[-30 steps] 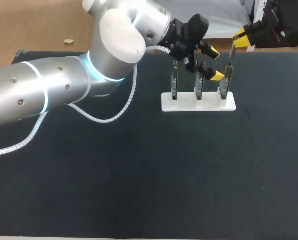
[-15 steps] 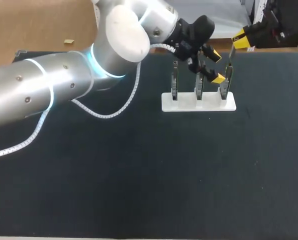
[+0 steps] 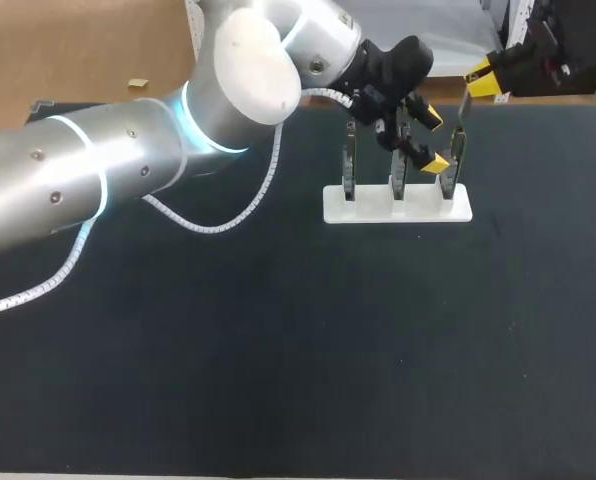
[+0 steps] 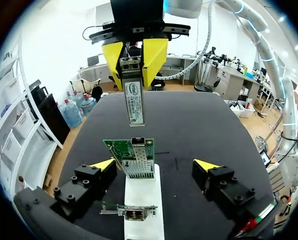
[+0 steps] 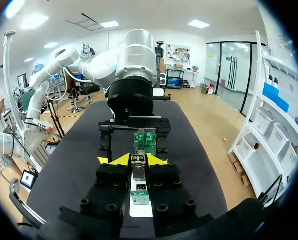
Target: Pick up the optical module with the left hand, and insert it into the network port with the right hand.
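Observation:
The optical module (image 4: 135, 102) is a slim silver bar, and my right gripper (image 4: 134, 57) is shut on its upper end. It hangs above the green card with the network port (image 4: 131, 157). In the head view the module (image 3: 464, 105) and the right gripper (image 3: 483, 80) are at the back right, over the right-hand card (image 3: 456, 160). My left gripper (image 3: 433, 138) stands open beside that card with nothing in it. From the left wrist, the open left gripper (image 4: 154, 165) straddles the card without touching it. Seen from the right wrist, the right gripper (image 5: 134, 161) pinches the module (image 5: 138, 175).
A white stand (image 3: 398, 205) on the black mat holds three upright cards in a row; the left card (image 3: 349, 165) and middle card (image 3: 399, 170) are close to my left wrist. A white spiral cable (image 3: 218, 225) trails from the left arm.
My left arm has shifted slightly to the right, bringing its open gripper closer to the right-hand card. The right gripper and the module have stayed in place.

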